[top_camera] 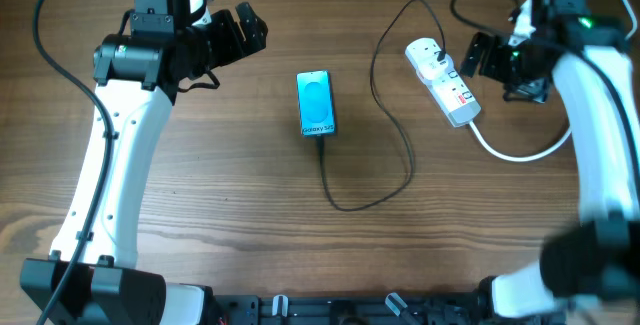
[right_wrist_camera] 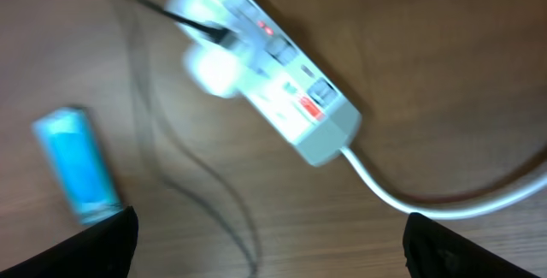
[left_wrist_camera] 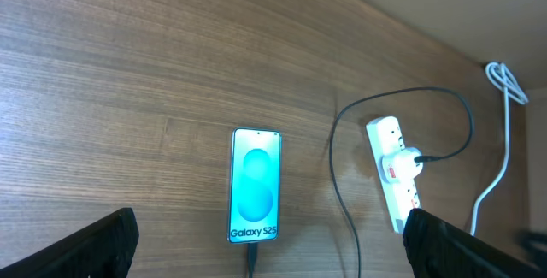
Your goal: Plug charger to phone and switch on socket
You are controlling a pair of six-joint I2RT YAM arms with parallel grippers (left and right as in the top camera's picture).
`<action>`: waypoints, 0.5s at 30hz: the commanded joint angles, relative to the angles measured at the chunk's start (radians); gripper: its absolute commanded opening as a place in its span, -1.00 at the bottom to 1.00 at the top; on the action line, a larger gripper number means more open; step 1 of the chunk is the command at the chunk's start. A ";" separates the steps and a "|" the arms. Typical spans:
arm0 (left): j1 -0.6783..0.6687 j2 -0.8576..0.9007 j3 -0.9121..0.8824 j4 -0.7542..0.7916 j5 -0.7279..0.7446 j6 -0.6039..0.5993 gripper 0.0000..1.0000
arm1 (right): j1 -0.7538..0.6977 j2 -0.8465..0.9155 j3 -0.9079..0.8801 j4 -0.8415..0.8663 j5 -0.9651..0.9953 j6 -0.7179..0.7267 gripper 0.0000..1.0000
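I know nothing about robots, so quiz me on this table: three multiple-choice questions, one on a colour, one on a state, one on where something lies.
1. The phone screen is: A) red B) cyan C) black.
2. The left claw is: A) shut on the phone B) open, holding nothing C) shut tight, empty.
3. The power strip lies: A) on the phone B) by the left claw C) by the right claw.
Answers: 1 B, it glows bright cyan in the overhead view. 2 B, its fingers stand wide apart in the left wrist view. 3 C, it lies just beside that claw.

Wooden table (top_camera: pixel 250 195); thin white cable (left_wrist_camera: pixel 492 69) looped near edge.
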 commanded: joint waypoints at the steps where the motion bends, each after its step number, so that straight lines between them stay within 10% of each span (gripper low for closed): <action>1: -0.002 0.006 -0.006 0.004 -0.007 -0.009 1.00 | 0.090 -0.306 -0.192 0.030 0.009 0.013 0.99; 7: -0.002 0.006 -0.006 0.003 -0.006 -0.009 1.00 | 0.140 -0.702 -0.340 -0.101 -0.034 0.016 0.99; 15: -0.002 0.006 -0.006 0.004 -0.006 -0.009 1.00 | 0.140 -0.719 -0.340 -0.140 0.002 0.009 0.99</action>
